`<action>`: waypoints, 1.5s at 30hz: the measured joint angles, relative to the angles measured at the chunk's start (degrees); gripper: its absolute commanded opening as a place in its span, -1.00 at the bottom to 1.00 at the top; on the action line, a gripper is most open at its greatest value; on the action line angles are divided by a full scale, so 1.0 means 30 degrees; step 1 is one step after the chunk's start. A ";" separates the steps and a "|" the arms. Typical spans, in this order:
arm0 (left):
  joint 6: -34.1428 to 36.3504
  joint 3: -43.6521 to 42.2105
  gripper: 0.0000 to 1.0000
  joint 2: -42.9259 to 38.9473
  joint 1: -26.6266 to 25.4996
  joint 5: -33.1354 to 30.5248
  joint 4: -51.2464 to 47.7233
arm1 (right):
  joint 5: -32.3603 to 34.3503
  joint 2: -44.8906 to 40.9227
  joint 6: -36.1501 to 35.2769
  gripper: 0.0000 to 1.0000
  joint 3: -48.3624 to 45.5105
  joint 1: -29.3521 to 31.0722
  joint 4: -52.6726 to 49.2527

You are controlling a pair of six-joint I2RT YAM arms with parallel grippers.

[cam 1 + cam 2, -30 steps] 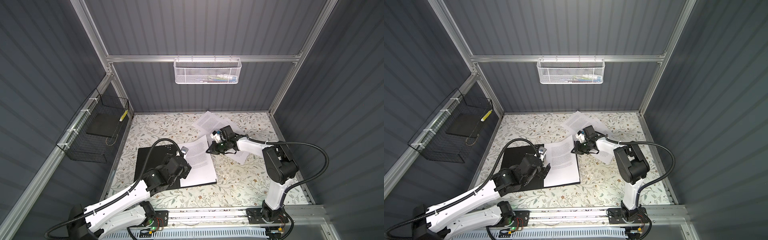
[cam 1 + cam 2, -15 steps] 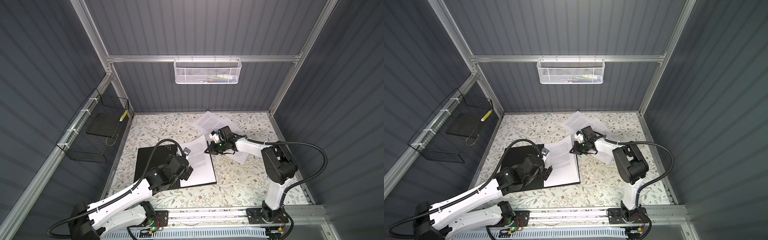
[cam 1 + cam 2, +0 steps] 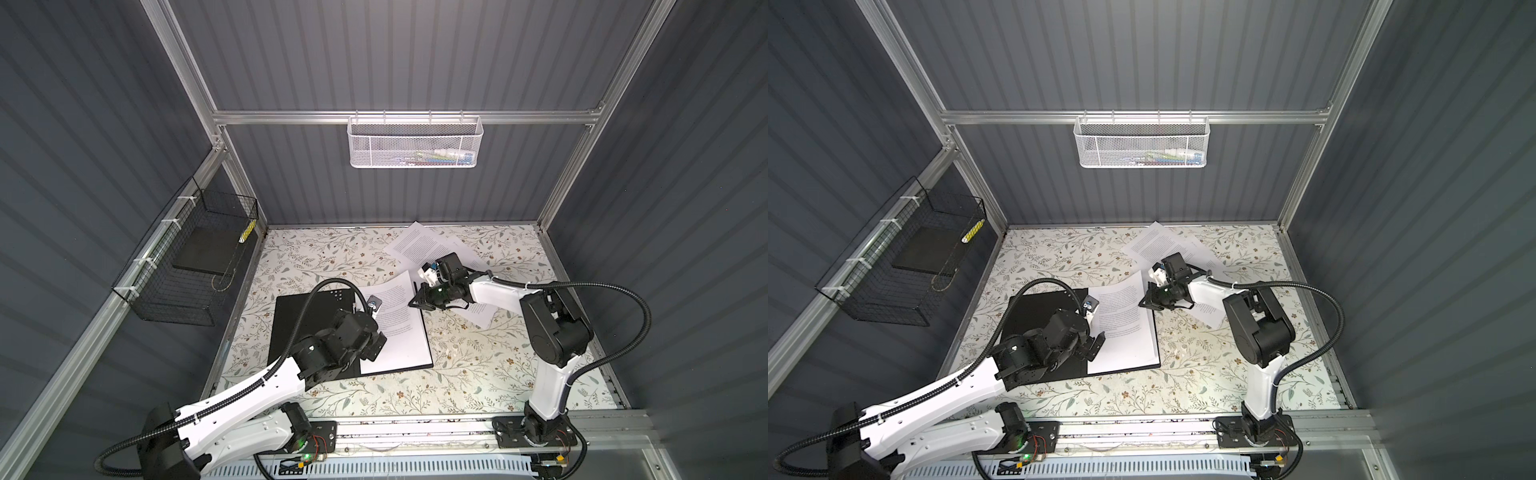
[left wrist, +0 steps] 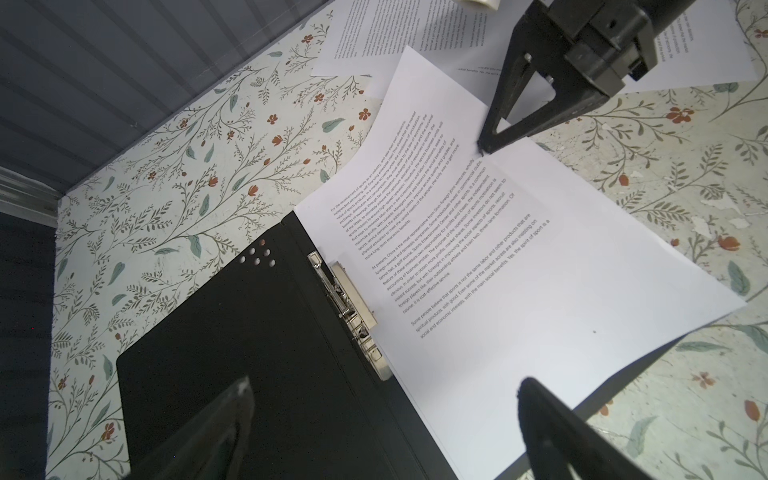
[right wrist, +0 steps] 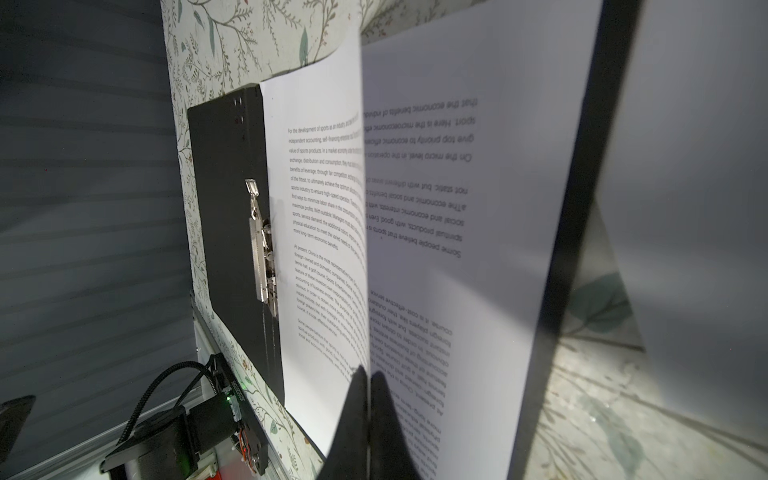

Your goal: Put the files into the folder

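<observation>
Folder (image 3: 324,303) lies open, black inside up, on the floral tabletop (image 3: 478,361) inside grey ribbed walls (image 3: 374,62). Right gripper (image 3: 413,304) pinches a printed sheet (image 3: 399,332) lying on it; left gripper (image 4: 384,382) hovers above, jaws spread wide.

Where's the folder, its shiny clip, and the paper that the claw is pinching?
folder (image 4: 216,353): left wrist view, black inside cover.
shiny clip (image 4: 347,307): left wrist view, middle of its metal bar.
paper (image 4: 457,249): left wrist view, printed middle of the pinched sheet.
</observation>
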 measured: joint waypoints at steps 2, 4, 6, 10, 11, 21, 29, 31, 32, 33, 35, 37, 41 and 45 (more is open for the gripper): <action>0.0000 0.0000 0.99 0.0007 0.0000 0.0044 0.0000 | 0.0000 0.0000 0.0022 -1.00 0.0000 0.0022 0.0051; 0.0000 0.0000 0.99 0.0007 0.0000 0.0073 -0.0007 | 0.0000 0.0007 0.0095 -1.00 0.0000 0.0036 0.0102; 0.0007 0.0000 0.99 0.0007 0.0000 0.0080 0.0000 | 0.0000 0.0007 0.0160 -1.00 0.0000 0.0058 0.0131; 0.0000 0.0000 0.99 0.0044 0.0000 0.0131 -0.0007 | -0.0007 0.0073 0.0240 -1.00 0.0000 0.0080 0.0270; 0.0000 0.0000 0.99 0.0044 0.0000 0.0131 -0.0007 | 0.0000 0.0109 0.0270 -1.00 0.0000 0.0095 0.0313; 0.0007 0.0000 0.99 0.0124 0.0000 0.0131 -0.0007 | 0.0000 0.0328 0.0313 -0.93 0.0000 0.0131 0.0379; 0.0080 0.0000 0.99 0.0124 0.0000 0.0131 -0.0007 | 0.0066 0.0328 0.0539 -0.53 0.0000 0.0219 0.0379; 0.0102 0.0000 0.99 0.0124 0.0000 0.0131 -0.0007 | 0.0080 0.0328 0.0583 -0.43 0.0000 0.0248 0.0379; 0.0124 0.0000 0.99 0.0124 0.0000 0.0131 -0.0007 | 0.0102 0.0328 0.0619 -0.39 0.0000 0.0255 0.0379; 0.0131 0.0000 0.99 0.0124 0.0000 0.0131 -0.0007 | 0.0131 0.0328 0.0648 -0.34 0.0000 0.0255 0.0372; 0.0131 0.0000 1.00 0.0124 0.0000 0.0131 -0.0007 | 0.0189 0.0328 0.0670 -0.25 0.0000 0.0270 0.0357; 0.0131 0.0000 0.99 0.0124 0.0000 0.0131 -0.0007 | 0.0350 0.0328 0.0685 -0.15 0.0000 0.0291 0.0313; 0.0131 0.0000 0.99 0.0124 0.0000 0.0131 -0.0007 | 0.0940 0.0262 0.0692 0.13 0.0000 0.0342 0.0007; 0.0131 0.0000 0.99 0.0109 0.0000 0.0131 -0.0007 | 0.2178 -0.0401 0.0648 0.47 -0.0029 0.0357 -0.1013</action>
